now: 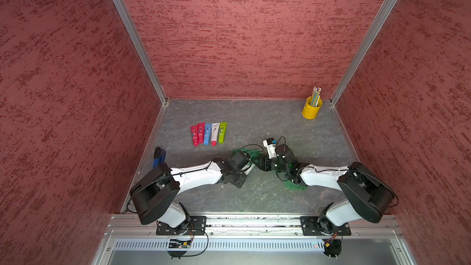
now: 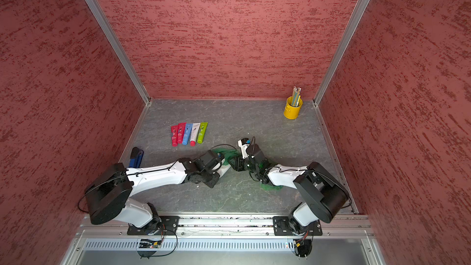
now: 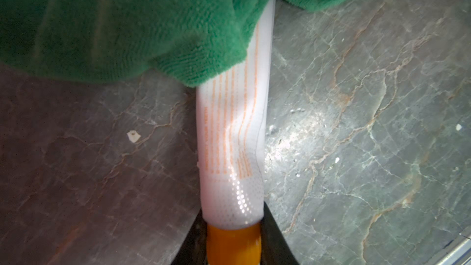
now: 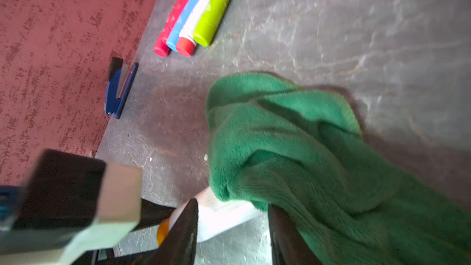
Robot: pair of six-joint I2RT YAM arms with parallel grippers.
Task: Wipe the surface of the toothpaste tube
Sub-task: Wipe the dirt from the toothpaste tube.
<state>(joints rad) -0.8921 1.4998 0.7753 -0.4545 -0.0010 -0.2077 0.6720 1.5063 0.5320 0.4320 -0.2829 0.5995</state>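
Toothpaste tube (image 3: 230, 136), white with orange print, sits in the left gripper (image 3: 233, 212), whose jaws are clamped on either side of its orange cap (image 3: 233, 243). It lies around the middle of the surface (image 1: 254, 123), towards the front edge, between the two arms. The green cloth (image 4: 293, 149) is draped over the tube's far end, so I cannot tell whether that end touches the surface.

The right gripper (image 4: 232, 205) hangs just over the tube with its jaws moderately apart and nothing pinched between them. The cloth lies against one finger.

My reading is that wiping is in hand but the cloth is loose. The next move calls for a fresh pinch on the cloth, then a stroke along the tube towards the cap.

Five coloured tubes (image 1: 209, 133) lie in a row towards the left edge and a blue stapler (image 1: 159, 158) lies against it. A yellow cup (image 1: 312, 108) of pencils (image 1: 316, 94) stands in the far right corner. All are well apart from the work, and nothing blocks it.
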